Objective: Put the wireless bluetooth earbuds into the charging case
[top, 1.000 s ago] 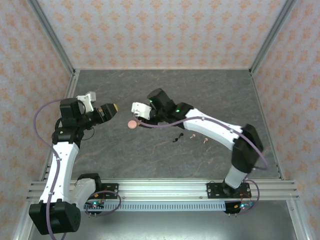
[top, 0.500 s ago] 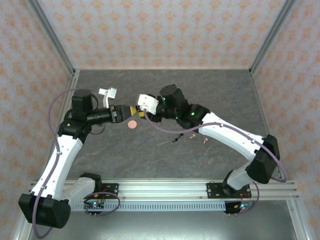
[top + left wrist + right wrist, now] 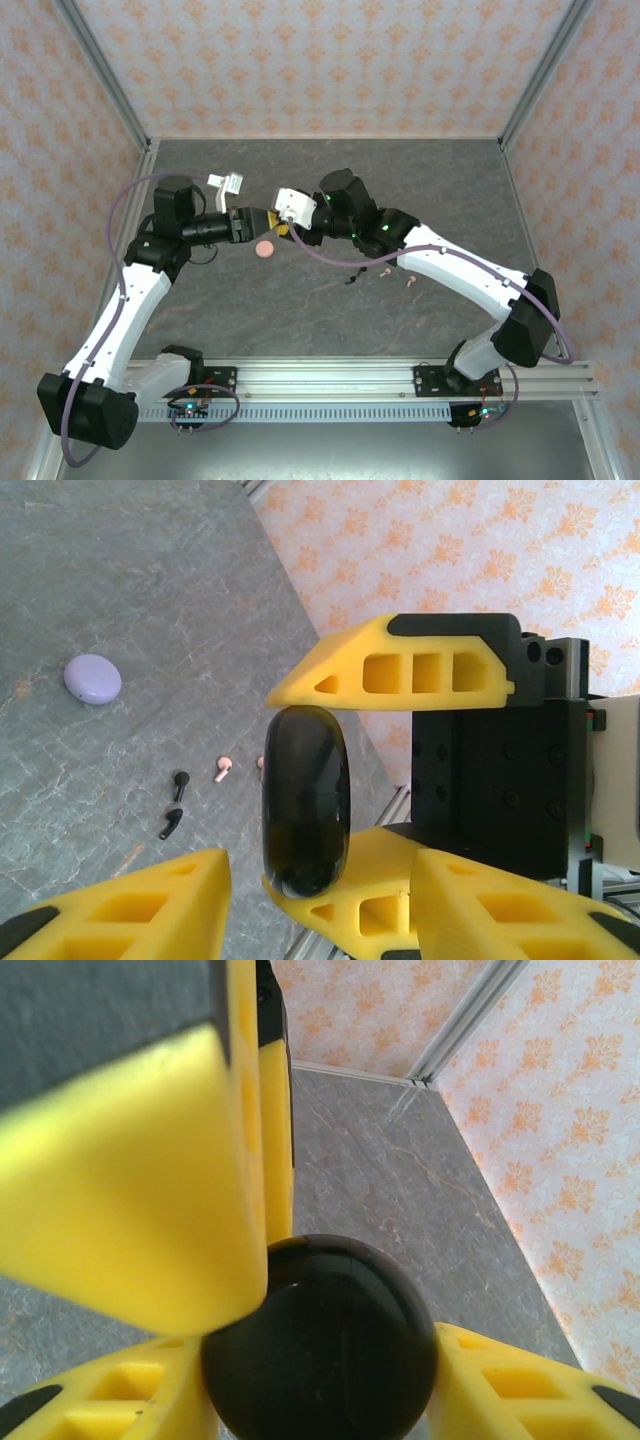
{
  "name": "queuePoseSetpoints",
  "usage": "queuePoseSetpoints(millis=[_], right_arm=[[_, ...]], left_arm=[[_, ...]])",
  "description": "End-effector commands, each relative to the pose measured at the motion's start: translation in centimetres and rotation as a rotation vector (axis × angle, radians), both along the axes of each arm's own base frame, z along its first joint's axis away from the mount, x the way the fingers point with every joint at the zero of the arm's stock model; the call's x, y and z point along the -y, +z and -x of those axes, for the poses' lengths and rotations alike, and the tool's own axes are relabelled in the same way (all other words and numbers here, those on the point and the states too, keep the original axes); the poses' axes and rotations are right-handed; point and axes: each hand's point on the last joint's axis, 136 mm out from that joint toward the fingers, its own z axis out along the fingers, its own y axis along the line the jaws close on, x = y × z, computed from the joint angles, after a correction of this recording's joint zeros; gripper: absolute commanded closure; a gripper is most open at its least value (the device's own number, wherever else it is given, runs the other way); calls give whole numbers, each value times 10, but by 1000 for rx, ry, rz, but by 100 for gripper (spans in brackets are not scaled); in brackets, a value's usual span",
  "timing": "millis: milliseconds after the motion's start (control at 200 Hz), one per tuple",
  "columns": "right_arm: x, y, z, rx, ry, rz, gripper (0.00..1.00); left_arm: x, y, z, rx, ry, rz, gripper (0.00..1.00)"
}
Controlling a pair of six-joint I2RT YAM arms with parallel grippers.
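A glossy black charging case [image 3: 320,1330] hangs above the table, and my right gripper [image 3: 320,1365] is shut on its rim. In the left wrist view the case [image 3: 305,800] stands edge-on between the right gripper's yellow fingers [image 3: 400,670]. My left gripper [image 3: 320,875] straddles its flat faces, open, with a gap on each side. The two grippers meet at mid-table, left gripper [image 3: 258,221] against right gripper [image 3: 281,226]. The earbuds lie on the table: two black earbuds [image 3: 176,802] beside two pale pink earbuds [image 3: 223,770], also in the top view as black earbuds [image 3: 352,276] and pink earbuds [image 3: 385,272].
A pink round case [image 3: 265,249] lies on the table just under the meeting grippers. It looks lilac in the left wrist view, farther off on the grey table. Patterned walls and metal frame posts [image 3: 110,90] close in the table's sides and back.
My left arm has swung right to meet the right gripper, and its jaws have narrowed around the black case. The right gripper has risen and kept hold of the case.
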Motion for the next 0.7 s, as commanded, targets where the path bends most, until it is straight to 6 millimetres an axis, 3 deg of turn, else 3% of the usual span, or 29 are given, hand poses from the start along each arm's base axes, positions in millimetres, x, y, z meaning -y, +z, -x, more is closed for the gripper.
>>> queuePoseSetpoints(millis=[0, 485, 611, 696], right_arm=[[-8, 18, 6, 6, 28, -72, 50], [-9, 18, 6, -23, 14, -76, 47], [0, 21, 1, -35, -42, -77, 43], [14, 21, -6, -41, -121, -80, 34]], left_arm=[[3, 12, -3, 47, -4, 9, 53], [11, 9, -6, 47, -14, 6, 79], [9, 10, -8, 64, 4, -6, 81], [7, 11, -11, 94, 32, -20, 82]])
